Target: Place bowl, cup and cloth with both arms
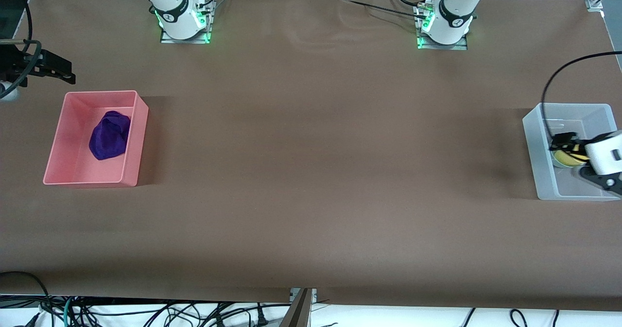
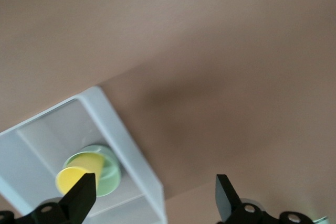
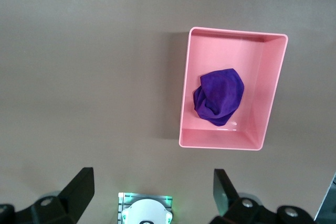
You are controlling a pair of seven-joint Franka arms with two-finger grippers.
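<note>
The purple cloth [image 1: 109,135] lies bunched in the pink bin [image 1: 138,137] at the right arm's end of the table; it also shows in the right wrist view [image 3: 219,96]. The yellow cup [image 2: 79,174] sits tilted inside the mint-green bowl [image 2: 109,176], which stands in the clear bin [image 2: 123,132]. My left gripper [image 2: 155,195] is open and empty, up over the clear bin [image 1: 537,142] and the cup [image 1: 566,158]. My right gripper [image 3: 152,188] is open and empty, high over the table edge beside the pink bin [image 3: 184,87]; it shows in the front view [image 1: 60,70].
Brown cloth covers the table [image 1: 320,162]. The arm bases [image 1: 182,21] [image 1: 444,25] stand along the edge farthest from the front camera. The right arm's base [image 3: 145,211] shows between the right gripper's fingers. A black cable [image 1: 559,79] hangs over the clear bin.
</note>
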